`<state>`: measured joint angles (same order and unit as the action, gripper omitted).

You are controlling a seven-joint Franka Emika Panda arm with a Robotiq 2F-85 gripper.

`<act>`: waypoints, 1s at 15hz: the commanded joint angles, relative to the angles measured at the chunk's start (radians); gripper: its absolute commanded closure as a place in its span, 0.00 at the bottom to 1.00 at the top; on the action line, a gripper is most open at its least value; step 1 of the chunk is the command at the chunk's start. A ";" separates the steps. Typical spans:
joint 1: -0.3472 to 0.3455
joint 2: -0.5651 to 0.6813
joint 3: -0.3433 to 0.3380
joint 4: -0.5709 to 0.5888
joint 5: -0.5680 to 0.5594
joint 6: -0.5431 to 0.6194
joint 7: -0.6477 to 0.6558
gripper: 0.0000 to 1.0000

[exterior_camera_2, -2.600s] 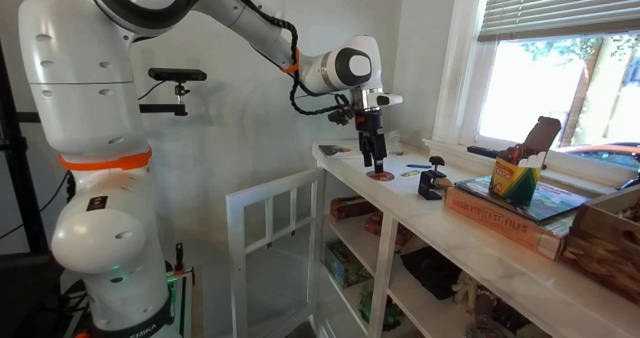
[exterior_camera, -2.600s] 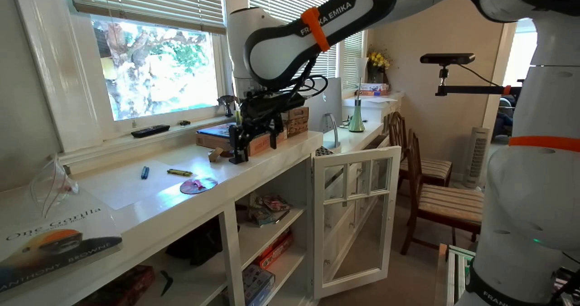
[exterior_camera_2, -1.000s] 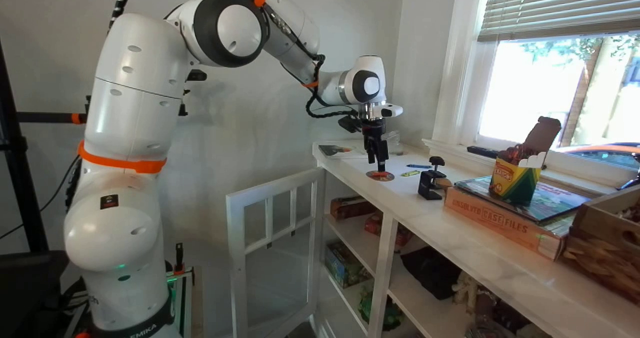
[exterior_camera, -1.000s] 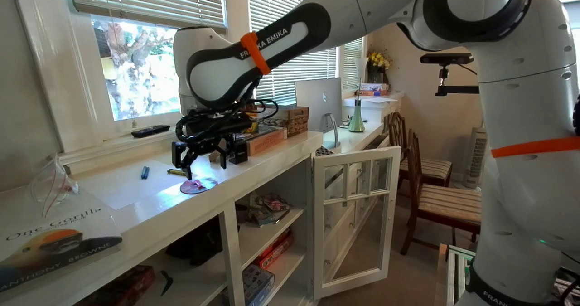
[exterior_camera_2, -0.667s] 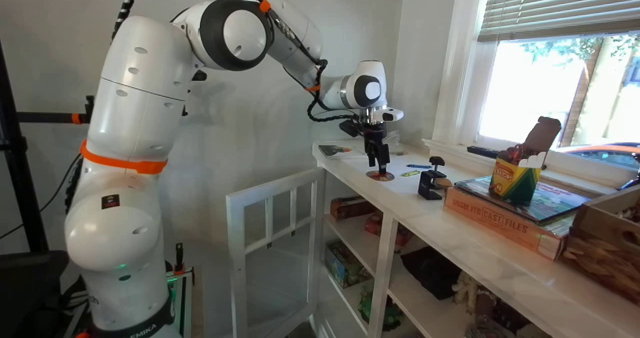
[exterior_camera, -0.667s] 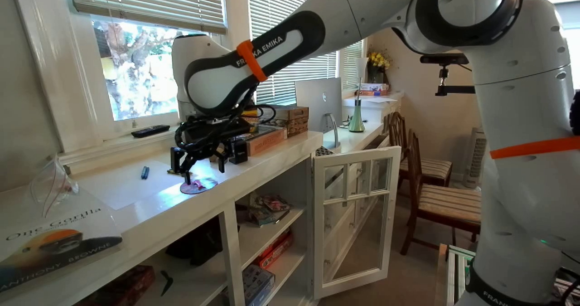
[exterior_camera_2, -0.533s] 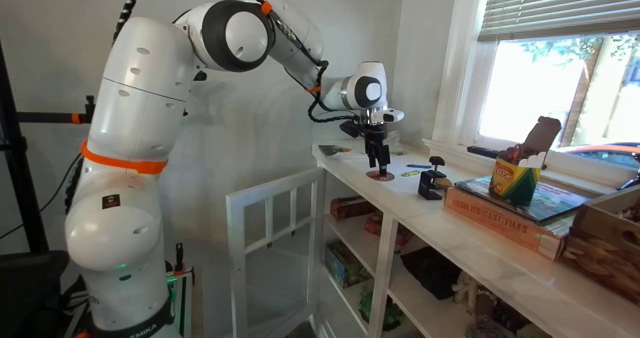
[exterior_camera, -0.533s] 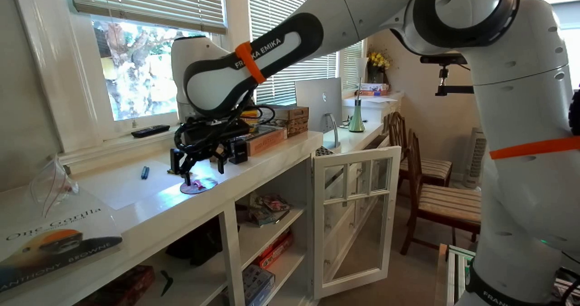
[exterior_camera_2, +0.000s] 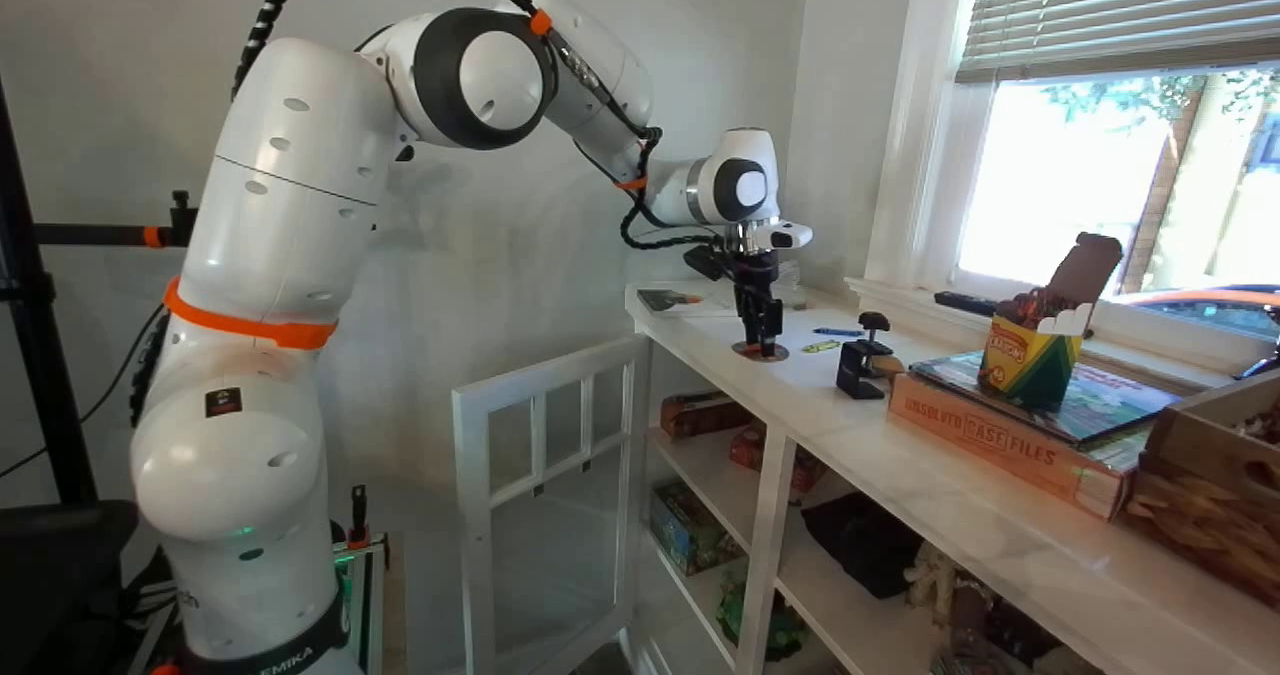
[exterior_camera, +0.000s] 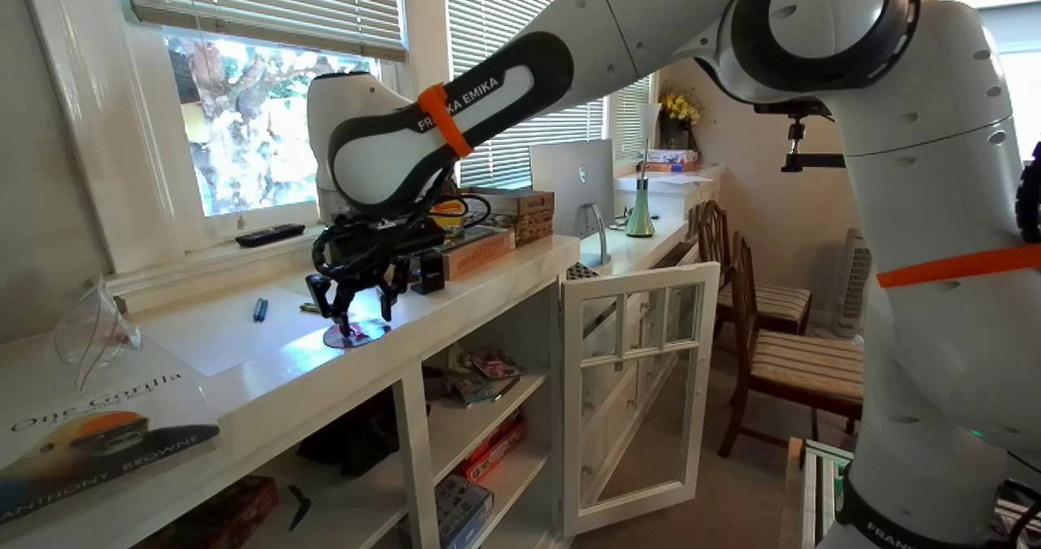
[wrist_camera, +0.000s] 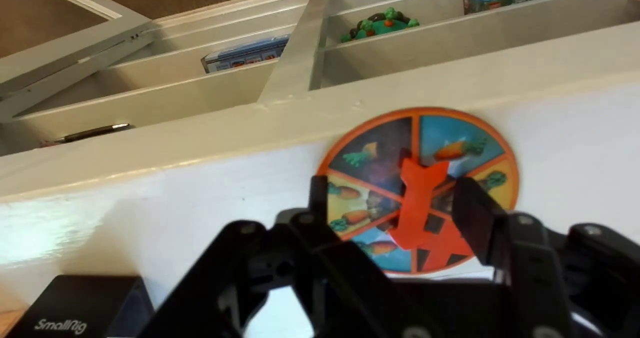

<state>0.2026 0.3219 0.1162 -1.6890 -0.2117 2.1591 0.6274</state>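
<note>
Your jaws point down with their tips spread, one on each side of the red arrow [wrist_camera: 417, 203], which lies in the gap with room showing either way. They seem set that wide so the arrow sits free between them, unpinched. It lies across the middle of a round spinner disc [wrist_camera: 382, 173] printed with carrots; whether a tip touches the disc's face, you cannot tell. The disc lies flat near the front edge of the white surface [exterior_camera_2: 900, 450], and probably relies on that flatness to stay steady, as nothing is seen fixing it down.

Near it you have a yellow-green crayon [exterior_camera_2: 821, 346], and a blue crayon [exterior_camera: 259, 310] on white paper [exterior_camera: 219, 337]. The black clamp [exterior_camera_2: 862, 360] stands upright on its own, apparently resting on its heavy end. Farther along, your crayon box [exterior_camera_2: 1035, 350] is upright atop the stack over an orange case-file box [exterior_camera_2: 1000, 445], likely because that stack gives it a level seat; a wooden crate [exterior_camera_2: 1210, 485] is beside the stack. Below, the glass-paned door [exterior_camera_2: 475, 515] hangs open, leaving the shelves [exterior_camera_2: 700, 465] exposed to you.
</note>
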 commanded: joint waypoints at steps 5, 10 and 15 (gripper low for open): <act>0.016 0.018 -0.024 0.024 0.019 0.018 -0.018 0.27; 0.013 0.016 -0.025 0.024 0.033 0.010 -0.029 0.33; 0.013 -0.005 -0.028 0.002 0.030 -0.001 -0.042 0.34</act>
<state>0.2031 0.3261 0.1043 -1.6764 -0.2024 2.1658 0.6080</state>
